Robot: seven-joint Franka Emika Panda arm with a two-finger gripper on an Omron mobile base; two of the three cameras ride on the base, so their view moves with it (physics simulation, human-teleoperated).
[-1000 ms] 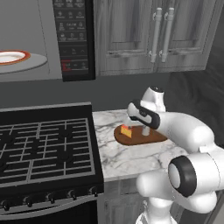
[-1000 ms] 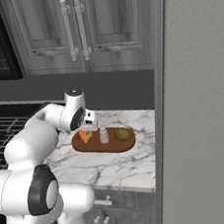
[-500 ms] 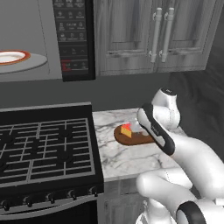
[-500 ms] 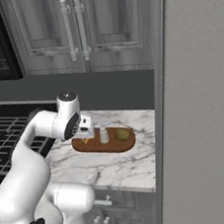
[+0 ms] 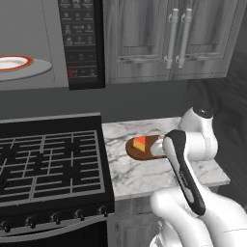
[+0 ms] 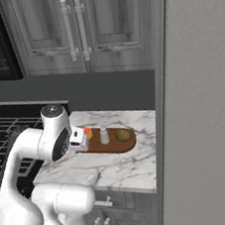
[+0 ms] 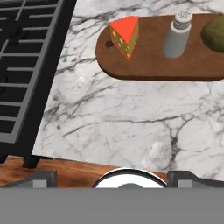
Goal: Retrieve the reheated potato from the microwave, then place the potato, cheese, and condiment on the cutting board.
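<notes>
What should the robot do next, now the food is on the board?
Probably just back the arm away and stop: the potato, the shaker and the cheese wedge all sit on the cutting board, and the gripper is open, holding nothing.

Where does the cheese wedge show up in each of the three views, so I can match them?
Left base view: the cheese sits right of centre, on the near-left end of the cutting board.
Right base view: left of centre, a sliver beside the arm.
Hand view: upper middle, left of the condiment.
Shared landmark: the cutting board on the marble counter.
</notes>
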